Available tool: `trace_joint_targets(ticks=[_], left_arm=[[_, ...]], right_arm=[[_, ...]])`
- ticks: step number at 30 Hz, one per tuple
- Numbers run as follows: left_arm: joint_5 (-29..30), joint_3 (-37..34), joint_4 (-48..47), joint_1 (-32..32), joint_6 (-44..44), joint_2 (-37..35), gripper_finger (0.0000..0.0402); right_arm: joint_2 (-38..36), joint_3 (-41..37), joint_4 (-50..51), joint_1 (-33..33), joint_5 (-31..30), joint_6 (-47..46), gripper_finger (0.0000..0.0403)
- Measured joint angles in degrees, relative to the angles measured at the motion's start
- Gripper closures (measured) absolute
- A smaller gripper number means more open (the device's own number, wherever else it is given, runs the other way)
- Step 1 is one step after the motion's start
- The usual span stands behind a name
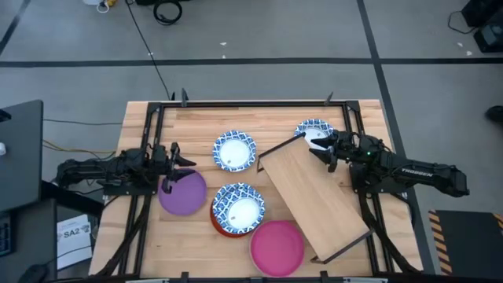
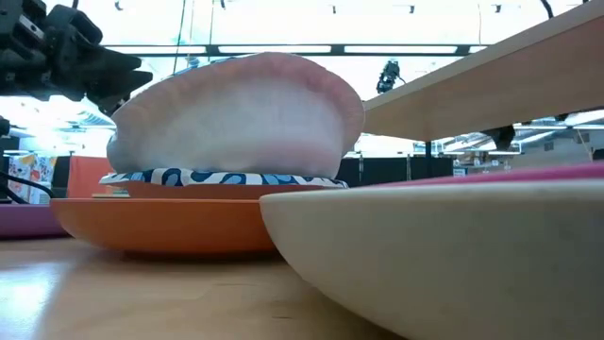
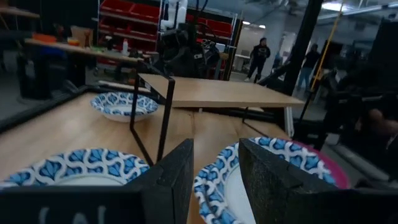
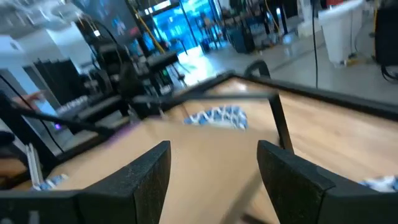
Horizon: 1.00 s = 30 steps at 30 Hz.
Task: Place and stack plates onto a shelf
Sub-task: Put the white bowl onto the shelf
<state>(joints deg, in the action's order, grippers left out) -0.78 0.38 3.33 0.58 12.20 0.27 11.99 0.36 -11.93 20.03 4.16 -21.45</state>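
Observation:
The light-wood shelf (image 1: 314,196) stands slantwise on the table's right half, on thin black legs. One blue-and-white plate (image 1: 234,150) lies far of centre. A second (image 1: 238,206) sits in the orange-red plate (image 2: 160,222). A third (image 1: 314,128) lies at the shelf's far corner. The purple plate (image 1: 182,191) is at the left and the pink plate (image 1: 277,247) near the front edge. My left gripper (image 1: 174,157) hovers open over the purple plate's far rim, with nothing between its fingers (image 3: 214,155). My right gripper (image 1: 318,145) is open beside the third plate and the shelf's far corner (image 4: 214,162).
A black metal frame (image 1: 251,102) runs along the table's far edge and down both sides. Bare tabletop shows between the far plates and that frame. People stand in the room beyond the table (image 3: 258,53).

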Motion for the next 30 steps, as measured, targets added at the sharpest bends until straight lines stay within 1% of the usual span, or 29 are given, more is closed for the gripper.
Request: trace_joint_targets(ticks=[10, 17, 24, 30], left_arm=[[0.09, -0.01, 0.07, 0.00, 0.62, 0.04, 0.0269], [0.11, -0.02, 0.07, 0.00, 0.59, 0.04, 0.0269], [0.11, 0.00, 0.07, 0.00, 0.57, 0.04, 0.0269], [0.11, -0.02, 0.07, 0.00, 0.55, 0.04, 0.0269]], right_arm=[[0.00, 0.00, -17.71, -0.01, 0.00, 0.53, 0.0158], [-0.02, 0.00, -28.27, -0.02, -0.01, 0.61, 0.0158], [-0.01, 0.00, -31.05, -0.02, -1.00, 1.86, 0.0158], [0.00, 0.00, -30.87, -0.02, -1.08, -0.94, 0.0158]])
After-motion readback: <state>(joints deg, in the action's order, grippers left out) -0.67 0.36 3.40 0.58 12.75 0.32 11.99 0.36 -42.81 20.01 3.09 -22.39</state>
